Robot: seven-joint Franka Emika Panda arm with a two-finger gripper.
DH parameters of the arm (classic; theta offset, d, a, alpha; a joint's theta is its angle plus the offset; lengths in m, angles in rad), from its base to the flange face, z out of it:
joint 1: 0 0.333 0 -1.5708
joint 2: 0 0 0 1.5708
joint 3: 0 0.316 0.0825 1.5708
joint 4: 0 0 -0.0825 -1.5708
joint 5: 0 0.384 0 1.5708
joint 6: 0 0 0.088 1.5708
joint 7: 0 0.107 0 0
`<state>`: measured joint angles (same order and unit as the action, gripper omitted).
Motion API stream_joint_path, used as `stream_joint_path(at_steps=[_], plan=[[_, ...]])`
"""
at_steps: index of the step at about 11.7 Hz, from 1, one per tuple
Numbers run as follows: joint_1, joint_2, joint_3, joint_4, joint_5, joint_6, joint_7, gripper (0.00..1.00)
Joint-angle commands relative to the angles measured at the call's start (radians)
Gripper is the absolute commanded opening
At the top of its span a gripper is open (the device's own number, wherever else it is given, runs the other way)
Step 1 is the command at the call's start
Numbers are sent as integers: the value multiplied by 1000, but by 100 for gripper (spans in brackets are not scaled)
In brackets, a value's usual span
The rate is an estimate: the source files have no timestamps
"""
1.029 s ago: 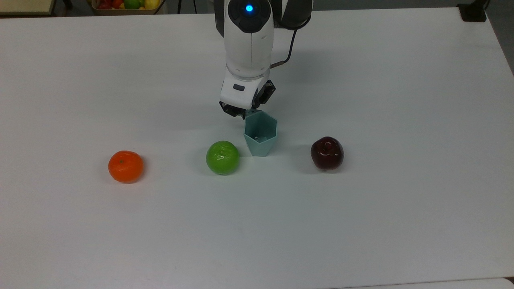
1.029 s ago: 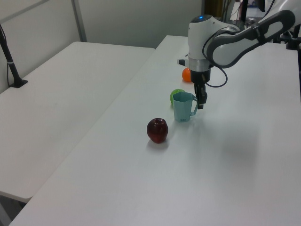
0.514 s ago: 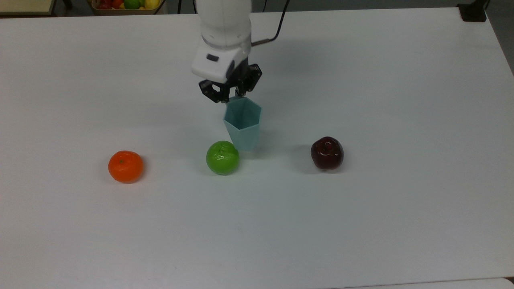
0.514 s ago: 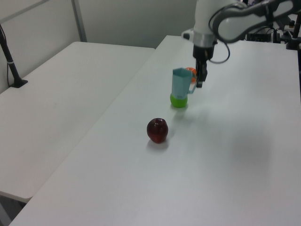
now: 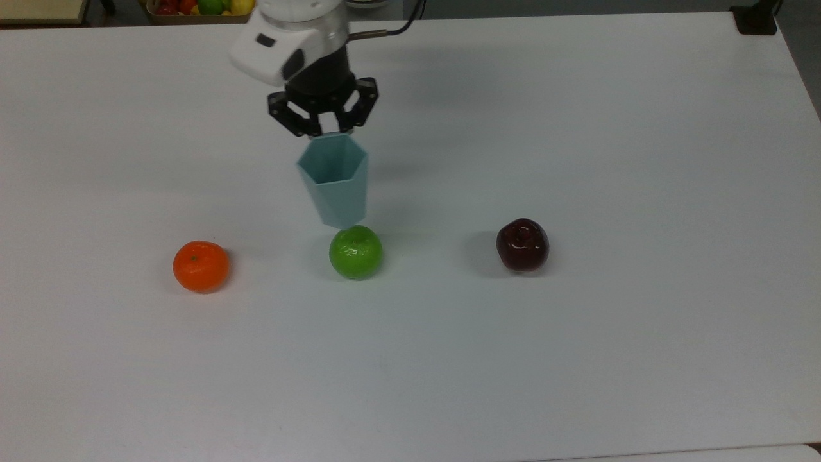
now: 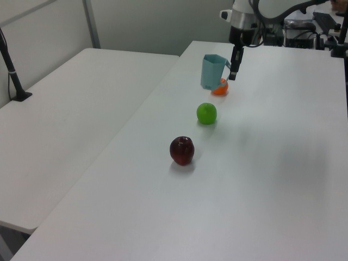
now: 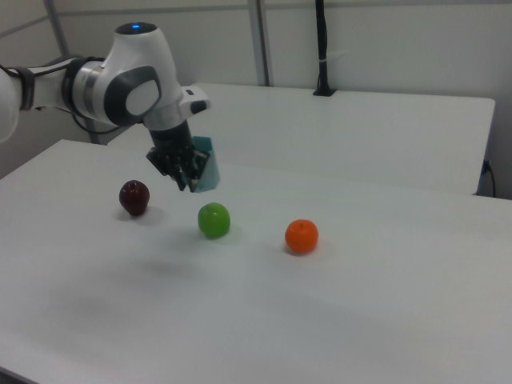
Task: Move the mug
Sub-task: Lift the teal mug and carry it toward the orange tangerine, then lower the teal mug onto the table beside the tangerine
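The white tabletop spans nearly the whole top view. The arm enters from the upper left of the right view and from the upper middle of the top view. Its end effector hangs at the upper centre-left of the top view, fingers closed on the mug's far rim or tab. The mug is pale teal and faceted, held off the tabletop with its open mouth up and slightly tilted; in the left view it sits in the upper middle, in front of the orange. Three fruits lie in a row across the middle of the top view, well apart: a dark red apple right of centre, a green apple just below the mug's base, and an orange at the left. A fruit box shows at the top left edge.
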<state>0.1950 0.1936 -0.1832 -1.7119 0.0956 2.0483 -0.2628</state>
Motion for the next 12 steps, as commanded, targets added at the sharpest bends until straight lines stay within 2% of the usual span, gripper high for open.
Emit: stream_joint_path(at_steps=[1,3,6,12], plan=[[-9,24,-80,9,0,-7,-4,6],[-16,59,-111,8,0,24,-26,6],[-22,125,-113,2,-14,82,-27,6],[-19,191,-111,-3,-25,96,-26,6]])
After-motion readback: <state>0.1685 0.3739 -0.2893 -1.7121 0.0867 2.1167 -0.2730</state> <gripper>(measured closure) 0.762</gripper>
